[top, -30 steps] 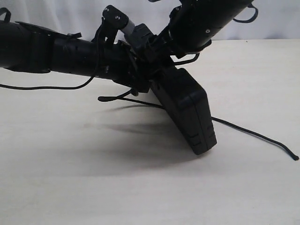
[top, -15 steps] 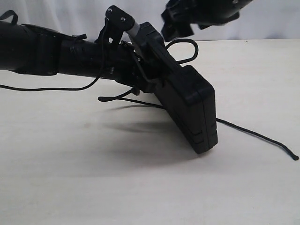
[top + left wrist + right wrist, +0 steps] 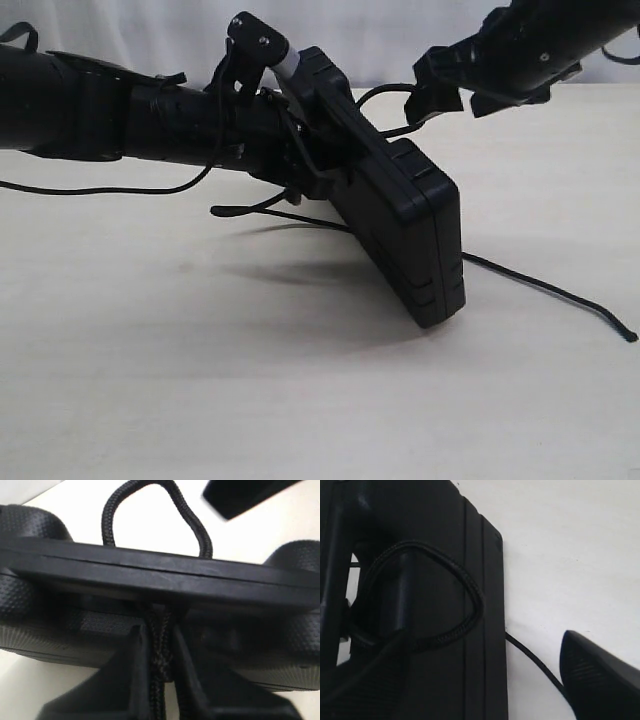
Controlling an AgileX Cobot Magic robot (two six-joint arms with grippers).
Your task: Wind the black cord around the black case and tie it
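The black case (image 3: 400,225) stands tilted with one lower corner on the table, its upper end against my left gripper (image 3: 300,165). In the left wrist view the case's edge (image 3: 160,575) lies across the fingertips. The black cord (image 3: 160,652) runs between the two close-set fingers, and a loop (image 3: 192,522) of it arches over the case. My left gripper (image 3: 161,672) is shut on the cord. The cord's tail (image 3: 560,295) trails right across the table. My right gripper (image 3: 450,88) hangs open and empty above and right of the case; one fingertip (image 3: 600,677) shows beside the case (image 3: 475,630).
The pale table (image 3: 150,380) stretches around the case, with white backing behind. A thin arm cable (image 3: 100,186) droops under the left arm. The cord's end (image 3: 630,336) lies near the right edge of the exterior view.
My right gripper has drawn back from the case's upper end to the right. The case stays tilted at the left gripper, with the cord loop standing free over it.
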